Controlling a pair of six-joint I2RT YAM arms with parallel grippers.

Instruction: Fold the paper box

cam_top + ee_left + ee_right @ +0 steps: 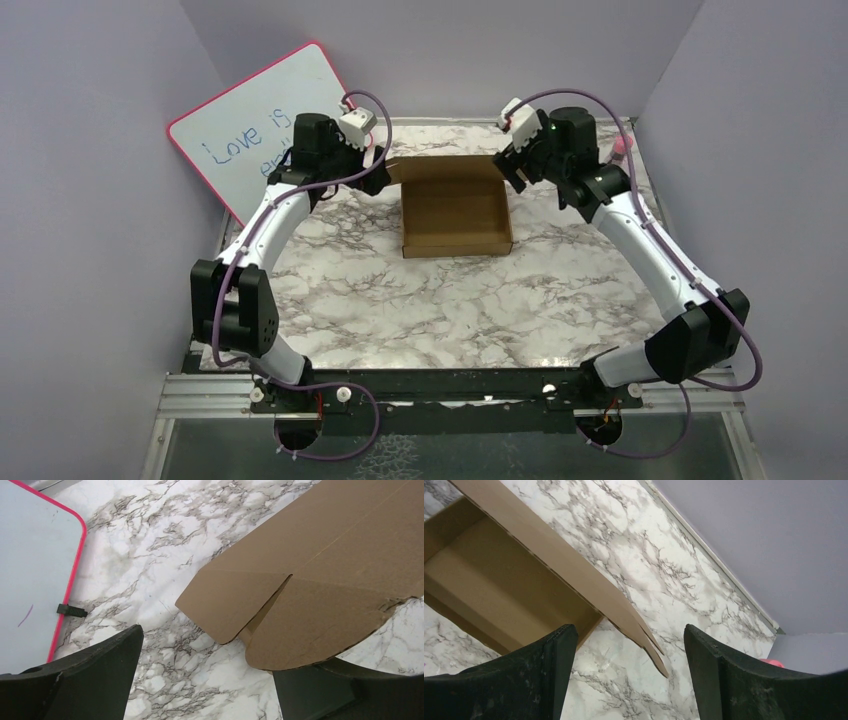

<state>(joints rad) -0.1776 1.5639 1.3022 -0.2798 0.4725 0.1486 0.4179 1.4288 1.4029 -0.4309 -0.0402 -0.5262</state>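
The brown cardboard paper box [455, 213] sits at the far middle of the marble table, its tray formed and its lid flap [445, 167] raised at the back. My left gripper [378, 172] is open at the lid's left end; in the left wrist view [207, 675] the lid's rounded side flap [310, 630] lies just above the right finger [345, 690]. My right gripper [513, 170] is open at the lid's right end; in the right wrist view [624, 675] the lid's pointed corner [651, 652] hangs between the jaws, the tray [499, 585] to the left.
A pink-framed whiteboard [255, 125] with writing leans on the left wall behind the left arm; its edge shows in the left wrist view [35, 575]. Purple walls enclose the table. A small pink object [622, 148] sits at the far right edge.
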